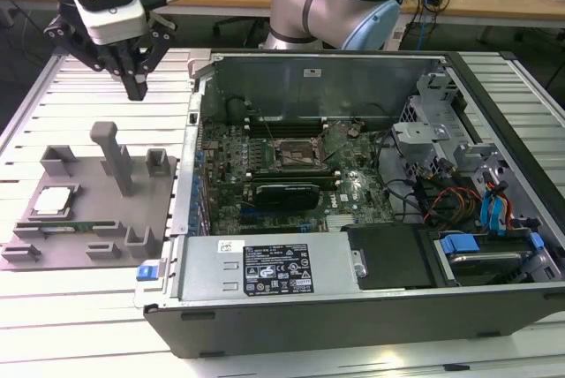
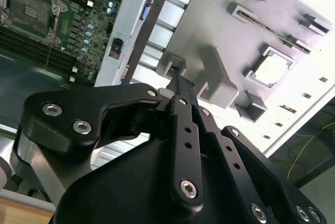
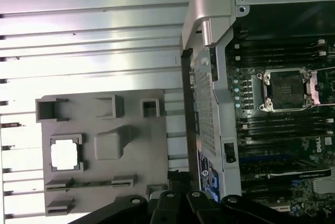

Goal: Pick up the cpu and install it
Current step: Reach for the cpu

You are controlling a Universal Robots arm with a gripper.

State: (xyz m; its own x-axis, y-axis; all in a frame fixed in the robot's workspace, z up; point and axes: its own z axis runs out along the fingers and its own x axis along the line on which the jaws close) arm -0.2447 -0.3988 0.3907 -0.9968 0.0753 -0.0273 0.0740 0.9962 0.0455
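**Position of part.** The cpu (image 1: 53, 201) lies flat in its square framed recess on the grey tray (image 1: 93, 192). It sits close to the tray edge farthest from the computer case (image 1: 318, 78), and nothing touches it.

**Step in hand.** I judge this to be the approach for pick-up. The grasp is not yet made, and the socket (image 1: 296, 155) on the board inside the case shows no chip in it.

**Gripper.** The gripper (image 1: 135, 88) hangs above the table (image 1: 71, 325), near the tray corner beside the case and well apart from the cpu. Its jaws are pressed together and carry nothing.

**Requirement for pick-up (my judgement).**
- Spread the jaws wider than the chip.
- Centre them over the recess and square them to the chip's edges.
- Descend clear of the recess frame and the tall post (image 1: 115, 157).

**Count.**
- One cpu.
- One tray.
- One memory stick (image 1: 75, 226), in its slot beside the cpu's recess.
- One tall post.
- One socket.
- One case.
- One gripper.
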